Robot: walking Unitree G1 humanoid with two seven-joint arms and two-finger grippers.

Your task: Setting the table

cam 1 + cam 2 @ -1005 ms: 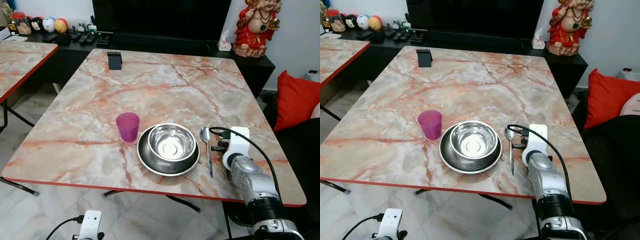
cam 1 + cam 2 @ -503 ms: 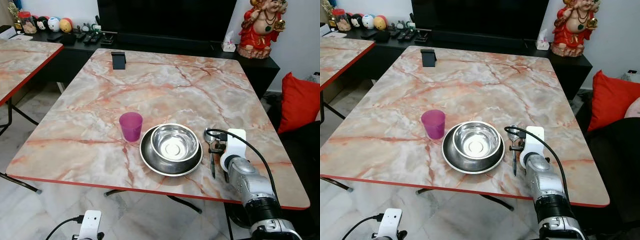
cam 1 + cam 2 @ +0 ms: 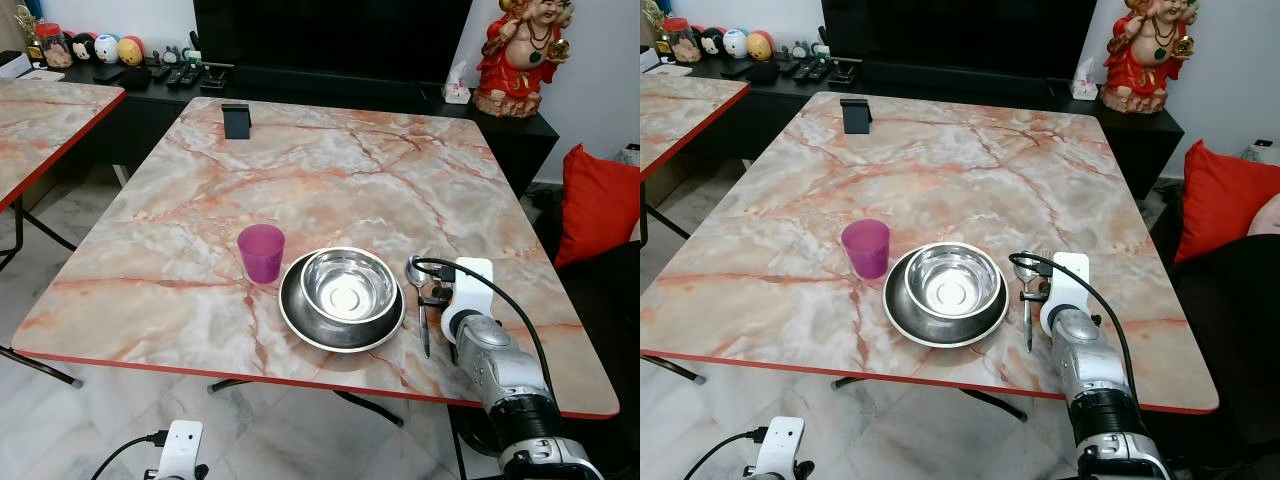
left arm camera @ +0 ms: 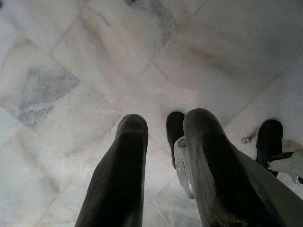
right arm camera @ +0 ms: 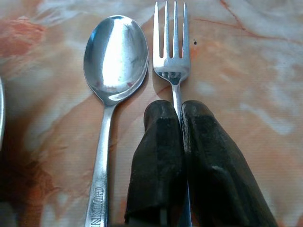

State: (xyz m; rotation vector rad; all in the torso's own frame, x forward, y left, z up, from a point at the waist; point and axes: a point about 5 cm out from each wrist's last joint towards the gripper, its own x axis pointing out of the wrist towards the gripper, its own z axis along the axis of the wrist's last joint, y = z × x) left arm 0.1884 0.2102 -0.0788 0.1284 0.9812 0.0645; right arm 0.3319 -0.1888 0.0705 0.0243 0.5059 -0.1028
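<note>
right end effector (image 5: 177, 137) clamped, left end effector (image 4: 163, 142) parted

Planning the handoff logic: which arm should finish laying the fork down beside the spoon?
Right. The right gripper is shut on the fork beside the spoon; the left gripper hangs over the floor.

right claw (image 5: 176, 118): moved in beside spoon (image 3: 419, 300) | camera: nudged left | cup, bowl: unmoved

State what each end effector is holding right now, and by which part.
The right end effector is shut on the fork, pinching its handle just below the tines, beside the spoon. The left end effector hangs over the floor holding nothing.
</note>
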